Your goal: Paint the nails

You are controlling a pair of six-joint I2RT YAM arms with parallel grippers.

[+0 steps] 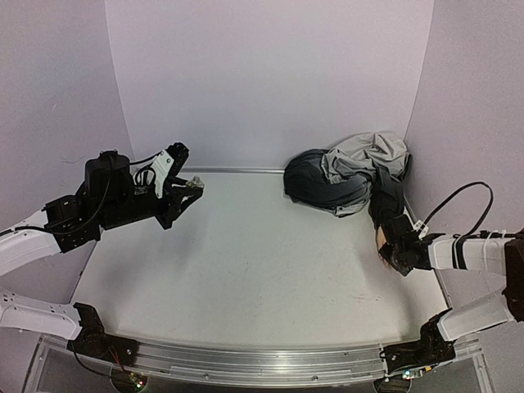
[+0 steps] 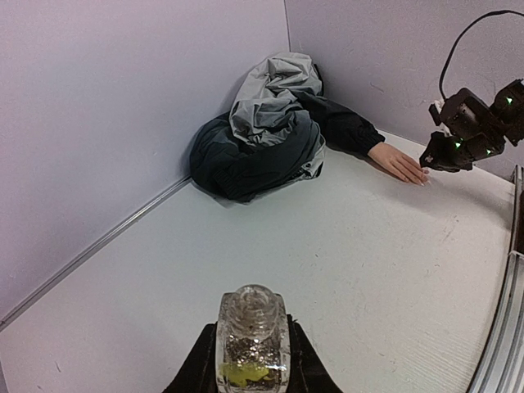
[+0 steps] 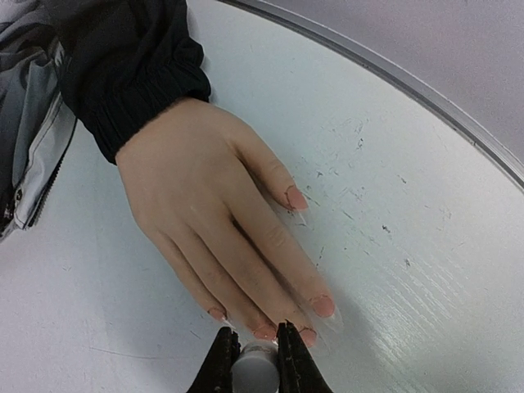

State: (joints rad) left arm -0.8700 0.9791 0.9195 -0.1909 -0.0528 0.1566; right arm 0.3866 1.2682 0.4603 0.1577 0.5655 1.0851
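Note:
The pale peach mannequin hand (image 3: 205,196) lies flat, palm down, its dark sleeve (image 3: 131,74) at the wrist. Its nails (image 3: 321,305) look pinkish. My right gripper (image 3: 255,344) is shut on a small white round cap (image 3: 254,370), right over the middle fingertips; whatever hangs under the cap is hidden. In the top view this gripper (image 1: 385,254) sits at the hand (image 1: 380,237), far right. My left gripper (image 2: 252,364) is shut on an uncapped clear glass bottle (image 2: 252,336), held above the table at the far left (image 1: 187,190).
A crumpled grey and dark jacket (image 1: 344,180) is heaped in the back right corner, also seen in the left wrist view (image 2: 262,131). A metal rail (image 1: 246,360) runs along the near edge. Walls close in the back and sides.

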